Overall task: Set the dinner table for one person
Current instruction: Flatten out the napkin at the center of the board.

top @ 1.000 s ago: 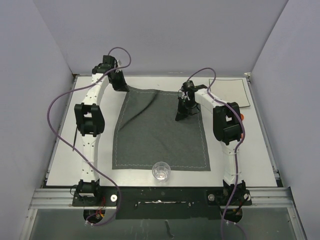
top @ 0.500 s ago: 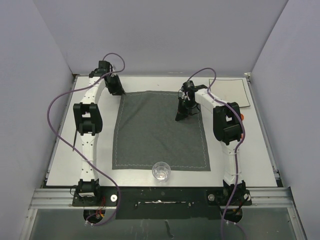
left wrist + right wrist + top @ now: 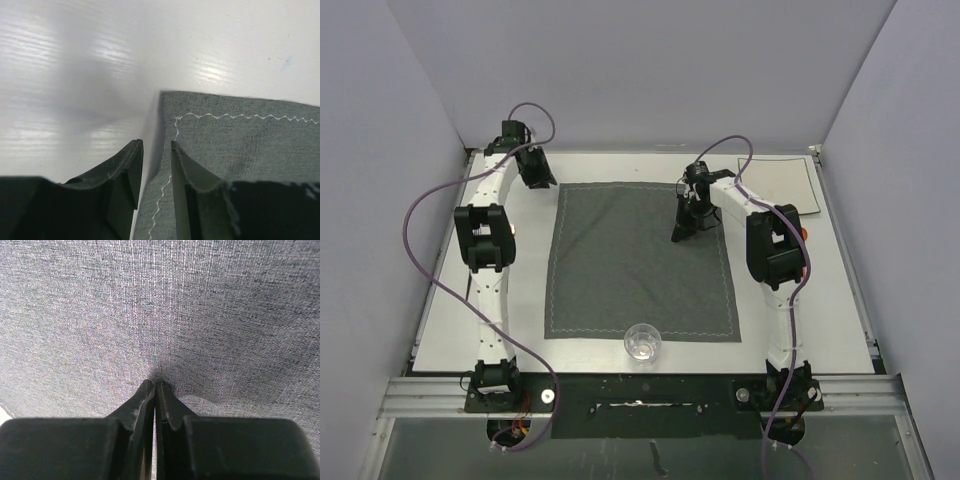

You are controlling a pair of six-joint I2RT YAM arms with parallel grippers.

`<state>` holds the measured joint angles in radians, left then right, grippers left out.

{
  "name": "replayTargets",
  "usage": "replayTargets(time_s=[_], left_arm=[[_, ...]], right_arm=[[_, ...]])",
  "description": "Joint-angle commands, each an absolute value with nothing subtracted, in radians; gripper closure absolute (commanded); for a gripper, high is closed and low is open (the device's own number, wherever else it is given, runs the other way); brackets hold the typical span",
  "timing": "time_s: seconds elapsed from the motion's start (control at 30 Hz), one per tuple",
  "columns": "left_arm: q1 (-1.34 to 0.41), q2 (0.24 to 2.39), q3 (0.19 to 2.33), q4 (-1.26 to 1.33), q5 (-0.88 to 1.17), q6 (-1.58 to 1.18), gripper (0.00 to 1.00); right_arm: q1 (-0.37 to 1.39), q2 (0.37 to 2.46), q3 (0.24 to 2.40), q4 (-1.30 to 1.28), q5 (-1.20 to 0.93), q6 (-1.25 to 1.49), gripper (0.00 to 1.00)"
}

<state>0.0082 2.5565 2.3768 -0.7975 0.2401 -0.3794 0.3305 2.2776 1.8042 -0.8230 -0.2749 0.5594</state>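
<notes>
Found the dinner table (image 3: 450, 300), a large flat white rectangular tabletop with a thin metal edge, carrying a dark grey square cloth placemat (image 3: 640, 265) spread flat across its middle, white zigzag stitching along the border. Noted a small clear drinking glass (image 3: 642, 342) upright at the middle of the placemat's near edge, apparently touching or overlapping that edge. Noted a white square plate (image 3: 798, 185) at the far right corner, well apart from the placemat, partly hidden behind the right arm. Located the left gripper (image 3: 155, 145) low at the placemat's far left corner, jaws parted by a narrow gap, clamping nothing; saw the cloth's hem lying flat below that gap. Located the right gripper (image 3: 154, 383) tip-down on the cloth, right of centre in the far half, jaws fully closed, pressing into the weave with a faint pucker around the tips; cannot tell about any pinched thread. Judged mat-laying essentially done, plate and glass not yet in their places. Risks from here: could flip or crease the far left corner by lifting the left gripper with a finger brushing the hem. Could tent and drag the whole placemat by raising the right gripper with fabric caught. Could then slide or tip the glass at the near edge through any such drag. Watch also for a right-arm sweep across the plate on retreat.
</notes>
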Motion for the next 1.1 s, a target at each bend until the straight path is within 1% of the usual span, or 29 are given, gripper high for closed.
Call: replayTargets(time_s=[0.0,0.07,0.1,0.17,0.27,0.37,0.43,0.77,0.9,1.07], left_arm=[[0.028,2.352,2.353,-0.722,0.213,-0.338,0.72],[0.025,2.377,2.409,-0.796,0.256,-0.336,0.75],[0.024,2.398,2.431,-0.824,0.306,-0.346,0.8],[0.027,2.445,2.462,-0.879,0.401,-0.383,1.0],[0.02,2.484,2.432,-0.911,0.482,-0.405,1.0],[-0.013,2.459,2.309,-0.863,0.469,-0.402,1.0],[-0.031,2.455,2.275,-0.849,0.448,-0.405,1.0],[-0.121,2.499,2.271,-0.871,0.39,-0.393,1.0],[-0.126,2.51,2.269,-0.869,0.37,-0.393,1.0],[-0.116,2.559,2.323,-0.924,0.349,-0.389,1.0]], right_arm=[[0.322,2.259,1.773,-0.882,-0.151,0.541,1.0],[0.324,2.253,1.774,-0.879,-0.148,0.544,1.0],[0.324,2.248,1.775,-0.879,-0.148,0.547,1.0],[0.327,2.233,1.772,-0.875,-0.129,0.557,1.0],[0.331,2.179,1.742,-0.848,-0.085,0.571,1.0],[0.325,2.145,1.735,-0.84,-0.057,0.574,1.0],[0.316,2.135,1.743,-0.842,-0.06,0.573,1.0],[0.284,2.123,1.826,-0.871,-0.111,0.527,1.0],[0.255,2.107,1.839,-0.876,-0.114,0.507,1.0],[0.195,2.106,1.828,-0.884,-0.097,0.488,1.0]])
